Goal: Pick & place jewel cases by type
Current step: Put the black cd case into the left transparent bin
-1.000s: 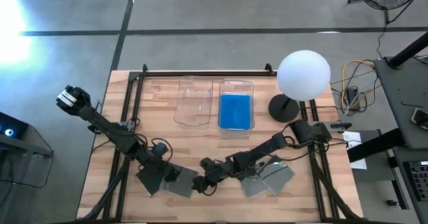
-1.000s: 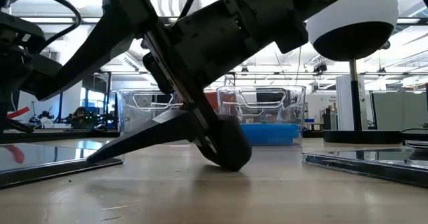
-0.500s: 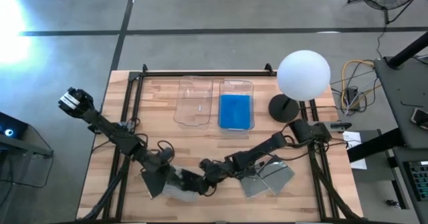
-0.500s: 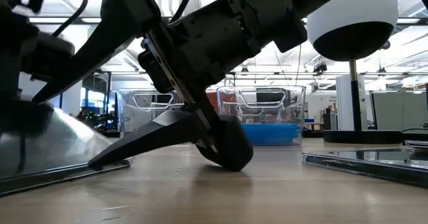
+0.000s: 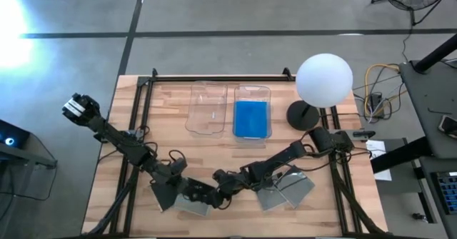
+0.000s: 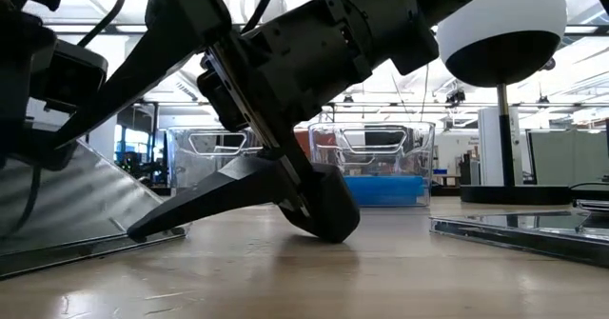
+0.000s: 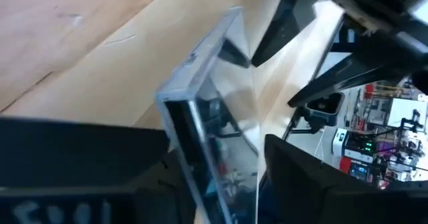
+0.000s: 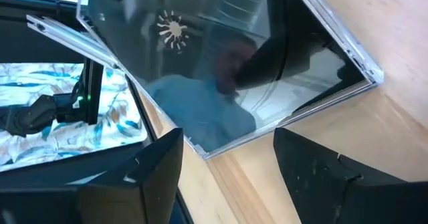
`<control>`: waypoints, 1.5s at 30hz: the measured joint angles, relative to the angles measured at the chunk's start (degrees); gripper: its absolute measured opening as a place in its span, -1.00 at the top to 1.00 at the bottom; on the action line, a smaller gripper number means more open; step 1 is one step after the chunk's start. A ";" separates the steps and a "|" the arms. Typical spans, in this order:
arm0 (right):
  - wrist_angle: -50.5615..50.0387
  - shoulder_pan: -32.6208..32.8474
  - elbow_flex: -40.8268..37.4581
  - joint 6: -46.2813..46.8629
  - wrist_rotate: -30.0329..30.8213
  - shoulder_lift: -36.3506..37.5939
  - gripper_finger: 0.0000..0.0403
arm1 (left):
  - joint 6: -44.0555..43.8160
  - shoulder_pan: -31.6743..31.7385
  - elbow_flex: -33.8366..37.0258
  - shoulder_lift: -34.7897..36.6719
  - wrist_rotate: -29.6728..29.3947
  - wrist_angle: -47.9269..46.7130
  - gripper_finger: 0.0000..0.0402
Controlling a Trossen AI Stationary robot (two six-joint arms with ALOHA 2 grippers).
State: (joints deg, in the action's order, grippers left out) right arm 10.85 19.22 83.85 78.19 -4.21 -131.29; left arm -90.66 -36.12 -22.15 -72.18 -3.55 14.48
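A: Where is the grey jewel case?
B: Lower centre-left of the high view, one edge tilted up off the table, between the left gripper's closing fingers.
A: The right gripper?
B: Low beside it, fingers apart, one tip under the case.

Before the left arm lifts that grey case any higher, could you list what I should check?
1. Grip: left gripper has the grey case between its fingers, still closing. Not ok.
2. Case free of the table: tilted, lower edge down by a flat case. Not ok.
3. Right gripper out of the way: open, low beside the case. Not ok.
4. Clear bin has room: ok.
5. Blue cases kept in the other bin: ok.
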 joint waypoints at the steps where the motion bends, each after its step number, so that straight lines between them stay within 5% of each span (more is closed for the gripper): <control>1: -0.02 0.00 -0.02 -0.09 0.06 0.09 -0.13 | -0.16 0.00 0.00 0.00 0.02 -0.15 0.39; 10: -0.67 -0.02 -0.21 -1.74 0.33 1.06 -0.13 | -0.54 0.00 -0.15 0.19 -0.50 1.19 0.95; 15: -5.62 -0.18 -0.33 -5.26 1.52 3.62 -0.13 | 0.35 0.00 -0.11 1.68 -1.92 0.92 0.98; 24: -31.02 -0.10 -0.93 -14.57 8.79 14.61 -0.13 | 2.48 0.01 0.07 11.45 -7.61 -8.09 0.98; 32: -42.64 1.66 -2.36 -13.76 23.00 26.67 -0.13 | 14.35 0.07 -2.58 25.84 -33.00 -8.30 0.99; 40: -45.89 2.56 -4.34 -2.91 33.54 32.45 -0.13 | 20.45 1.08 -5.66 31.33 -78.49 -9.03 0.99; 45: -45.81 2.58 -4.64 -1.94 32.90 31.77 -0.13 | 33.70 6.54 -7.44 28.97 -78.22 -9.05 0.99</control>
State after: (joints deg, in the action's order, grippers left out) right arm -34.96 21.80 79.22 76.26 28.69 -99.53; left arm -56.95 -29.57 -29.60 -43.21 -81.77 5.43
